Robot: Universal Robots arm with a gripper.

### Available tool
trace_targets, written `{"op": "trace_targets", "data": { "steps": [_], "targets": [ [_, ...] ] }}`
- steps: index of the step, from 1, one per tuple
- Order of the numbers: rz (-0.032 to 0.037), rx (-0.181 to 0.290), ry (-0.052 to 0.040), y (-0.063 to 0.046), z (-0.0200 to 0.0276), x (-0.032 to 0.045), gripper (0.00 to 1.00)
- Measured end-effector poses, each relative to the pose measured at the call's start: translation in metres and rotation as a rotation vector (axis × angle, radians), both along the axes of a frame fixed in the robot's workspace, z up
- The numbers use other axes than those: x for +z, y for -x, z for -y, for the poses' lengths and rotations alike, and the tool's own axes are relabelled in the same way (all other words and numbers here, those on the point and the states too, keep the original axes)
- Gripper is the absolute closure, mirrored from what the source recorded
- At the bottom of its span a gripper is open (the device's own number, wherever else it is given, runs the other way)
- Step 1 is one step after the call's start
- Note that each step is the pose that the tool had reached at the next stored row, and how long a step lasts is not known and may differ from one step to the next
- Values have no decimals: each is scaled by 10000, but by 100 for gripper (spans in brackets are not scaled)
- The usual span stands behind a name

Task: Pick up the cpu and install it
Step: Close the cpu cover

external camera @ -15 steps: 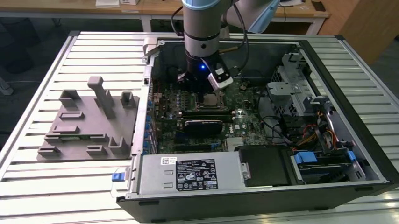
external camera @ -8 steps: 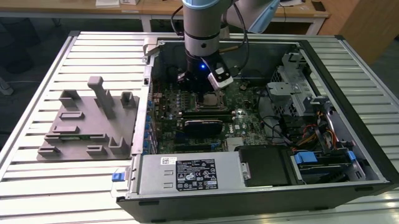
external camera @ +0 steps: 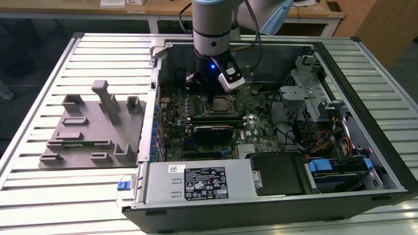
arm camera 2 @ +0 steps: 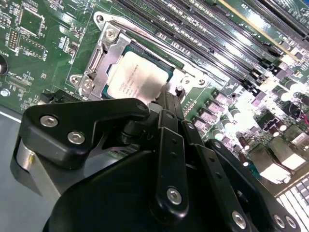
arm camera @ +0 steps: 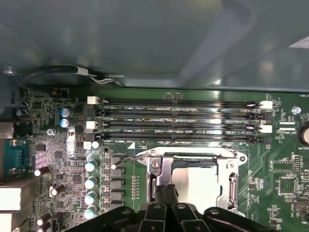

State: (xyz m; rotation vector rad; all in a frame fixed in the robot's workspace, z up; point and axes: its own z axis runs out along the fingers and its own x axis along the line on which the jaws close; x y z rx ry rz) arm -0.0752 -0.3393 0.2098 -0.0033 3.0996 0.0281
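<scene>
Fig.: black gripper (arm camera: 165, 189) above 1 silver-white square cpu (arm camera 2: 135, 75), seated in metal-framed socket (arm camera: 155, 166).
Wrist views: fingers (arm camera: 161, 194) clenched together, 4 black RAM slots (arm camera: 176, 121); exterior view's left: 1 grey moulded tray (external camera: 85, 128).

This looks like a robotics lab or test workshop. A slotted aluminium tabletop (external camera: 98, 54) carries an open desktop computer case (external camera: 261, 215) lying on its side, its motherboard (external camera: 255, 129) exposed. A grey moulded parts fixture (external camera: 85, 132) sits beside the case, toward the exterior view's left. An industrial robot arm (external camera: 212, 29) reaches into the case, and wooden desks (external camera: 163, 7) stand behind.
</scene>
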Motion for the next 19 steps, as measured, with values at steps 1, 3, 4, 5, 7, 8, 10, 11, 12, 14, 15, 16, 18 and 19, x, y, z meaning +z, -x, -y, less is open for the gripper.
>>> {"op": "trace_targets", "data": {
  "steps": [1,3,4,5,7,8,10,11,12,14,15,16,18,19],
  "targets": [
    [0,0,0,0,0,14,89],
    [0,0,0,0,0,41,89],
    [-1,0,1,0,0,56,89],
    [-1,-1,1,0,0,70,89],
    [0,0,0,0,0,96,89],
    [1,0,-1,0,0,110,89],
    [1,0,0,0,0,136,89],
    [2,0,0,0,0,141,89],
    [3,0,-1,0,0,141,89],
    [3,1,-1,0,0,141,89],
    [3,0,-1,0,0,142,89],
    [2,1,0,-1,0,142,89],
    [1,1,2,-18,-1,143,89],
    [1,0,1,-32,-2,142,89]
  ]
}}
